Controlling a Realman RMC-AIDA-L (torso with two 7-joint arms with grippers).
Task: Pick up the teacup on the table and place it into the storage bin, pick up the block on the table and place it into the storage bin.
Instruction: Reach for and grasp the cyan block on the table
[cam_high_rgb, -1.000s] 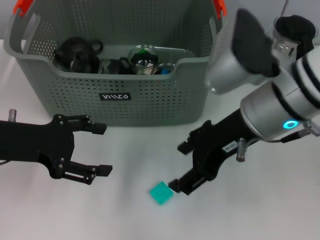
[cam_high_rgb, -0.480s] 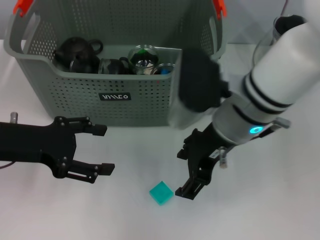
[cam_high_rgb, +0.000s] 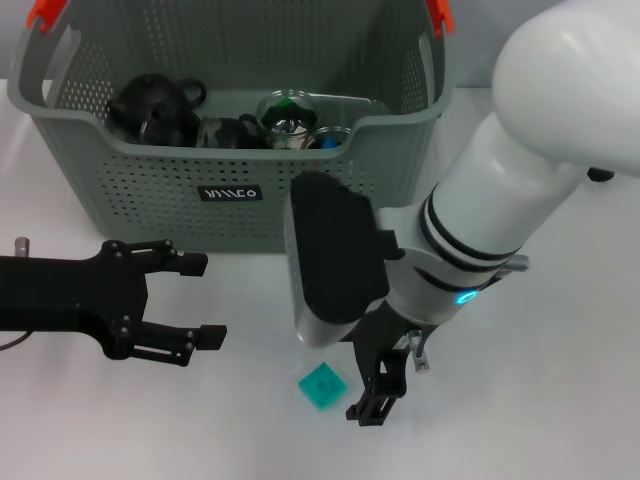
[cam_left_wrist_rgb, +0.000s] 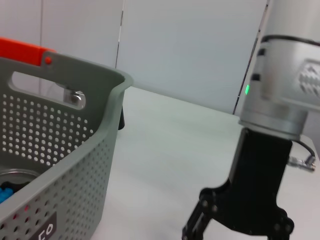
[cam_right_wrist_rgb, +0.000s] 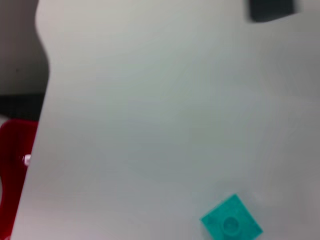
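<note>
The small teal block (cam_high_rgb: 322, 386) lies on the white table in front of the storage bin (cam_high_rgb: 150, 215), a grey-green perforated basket with orange clips. My right gripper (cam_high_rgb: 353, 386) hangs open just right of the block, one finger hidden under the wrist. The block also shows in the right wrist view (cam_right_wrist_rgb: 231, 223). My left gripper (cam_high_rgb: 203, 298) is open and empty at the left, in front of the bin. No teacup shows on the table. A black teapot (cam_high_rgb: 150, 105) and several cups lie inside the bin.
The bulky white right arm (cam_high_rgb: 520, 190) covers the table's right side and the bin's right corner. The left wrist view shows the bin's wall (cam_left_wrist_rgb: 60, 170) and the right gripper (cam_left_wrist_rgb: 235, 225). A red object (cam_right_wrist_rgb: 12, 175) lies beyond the table edge.
My right arm has turned and lowered its open gripper, which stays just right of the block. The left gripper has barely moved. The block has stayed put.
</note>
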